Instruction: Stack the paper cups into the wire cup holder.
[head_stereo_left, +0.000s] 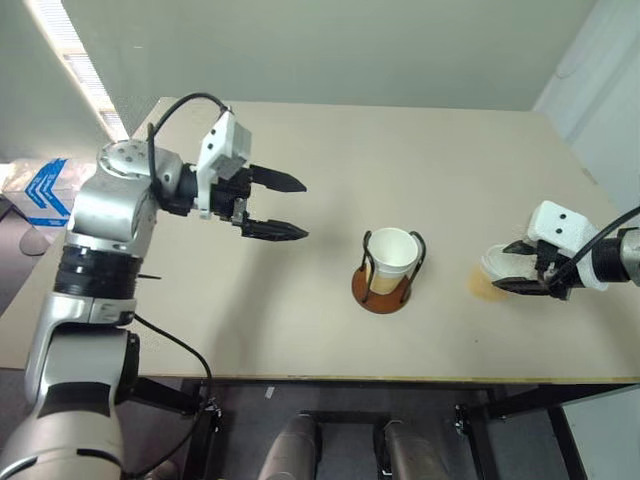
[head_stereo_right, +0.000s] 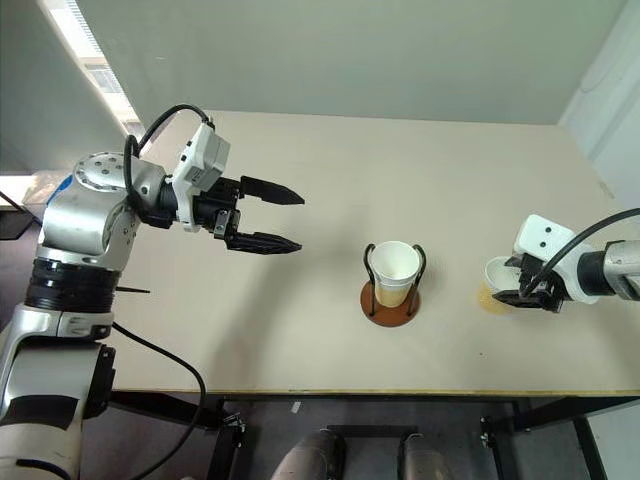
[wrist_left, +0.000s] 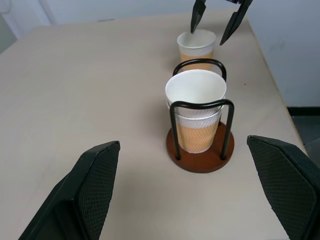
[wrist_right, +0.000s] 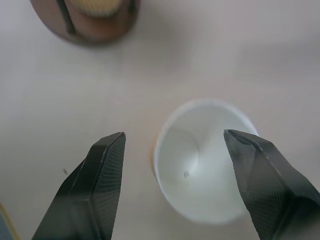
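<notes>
Two cups (wrist_left: 195, 111) already sit nested in the holder (head_stereo_left: 386, 285) near the middle of the table (head_stereo_left: 300, 320), and the job now turns to the last cup (wrist_right: 202, 160), which stands upright on the tabletop well off to the holder's right. The right gripper (wrist_right: 177, 180) hangs just above that cup, tilted down over its mouth, its two fingers only part open, one beside the rim and one over it — nothing is gripped yet. The step in hand looks like the pick-up of the third cup: the next move calls for lowering the fingers round the wall below the rim, closing gently so the thin paper does not buckle, then lifting it clear and carrying it over to drop between the wire loops into the stack. The left gripper (head_stereo_left: 278, 206) is held up off the table on the holder's other side, well apart from it, arm bent at the elbow and fingers pointing across toward the holder — wide apart and empty, apparently standing clear of the work.
</notes>
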